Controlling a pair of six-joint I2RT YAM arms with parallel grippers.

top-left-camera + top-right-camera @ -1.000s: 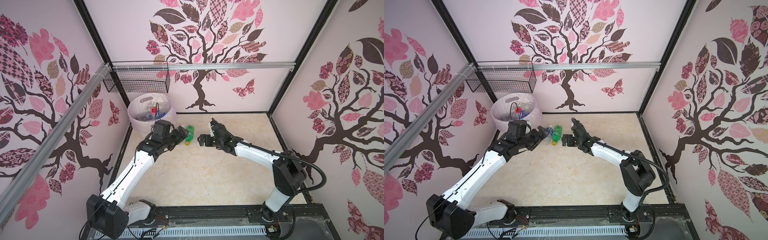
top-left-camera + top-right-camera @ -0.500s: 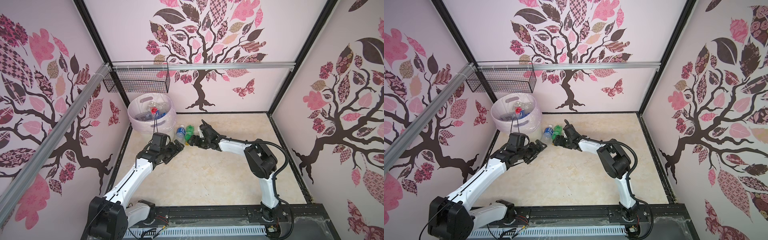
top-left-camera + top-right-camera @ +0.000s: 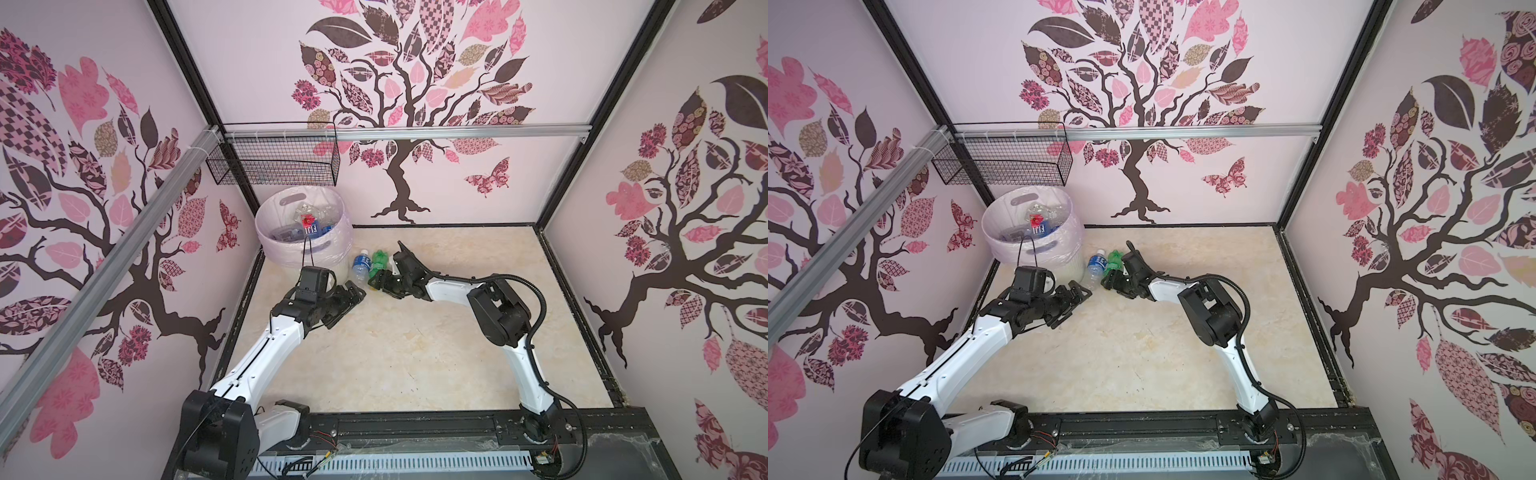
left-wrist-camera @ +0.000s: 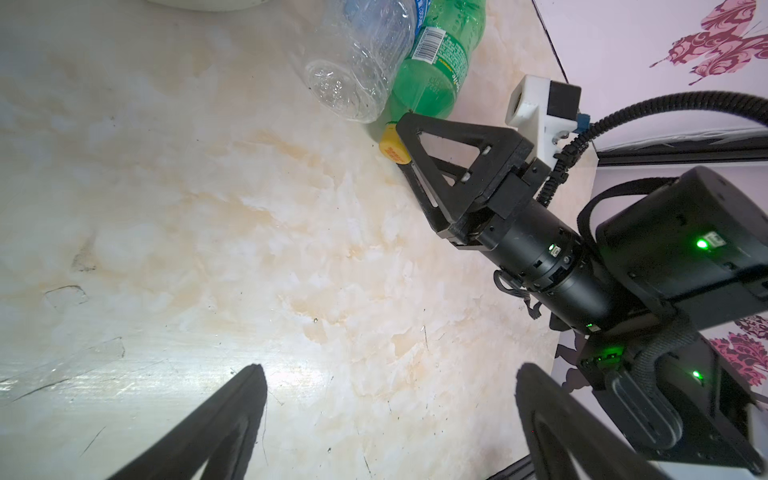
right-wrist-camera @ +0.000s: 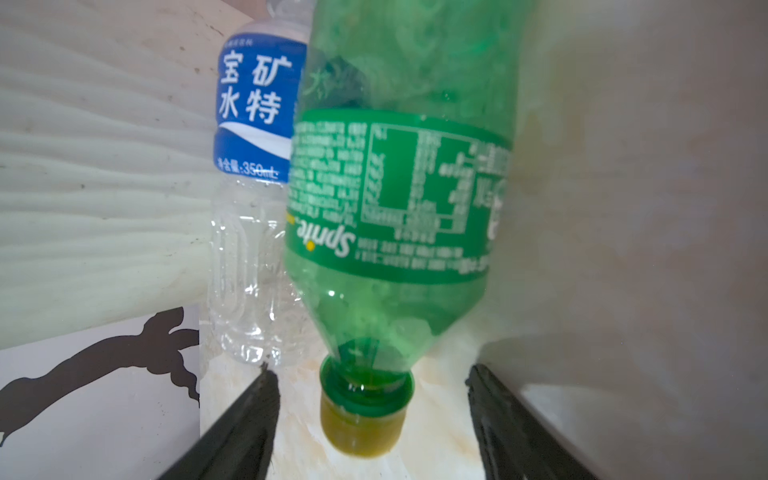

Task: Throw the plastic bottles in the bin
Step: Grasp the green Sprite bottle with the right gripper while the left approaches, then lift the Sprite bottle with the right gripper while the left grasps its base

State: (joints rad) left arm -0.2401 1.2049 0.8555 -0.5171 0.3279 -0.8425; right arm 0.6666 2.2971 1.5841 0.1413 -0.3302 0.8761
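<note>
nearest the front edge, the left claw [image 3: 356, 294] hovers over bare surface [image 3: 415, 353] with its jaws spread wide and nothing between them, just short of the two bottles on the surface

the right claw [image 5: 370, 372] reaches in low, its jaws standing apart on either side of the green bottle's [image 5: 395, 187] yellow cap [image 5: 361, 424], with a gap on each side, so not gripping; in both top views this claw hides the cap

the green bottle lies flat near the back left corner, long axis front to back, cap toward the front edge; its label reads "sprite", upside down in the right wrist view, and the small print is blurred

touching its side lies a clear bottle [image 3: 361, 264], parallel but with its white cap toward the back edge; its blue label carries chinese characters and "350ml"

just left of them the bin [image 3: 266, 224] fills the back left corner, holding a jumble of bottles too tangled to count, one marked "fiji" [image 3: 311, 227]

a black wire basket [image 3: 274, 166] hangs on the wall above
</note>
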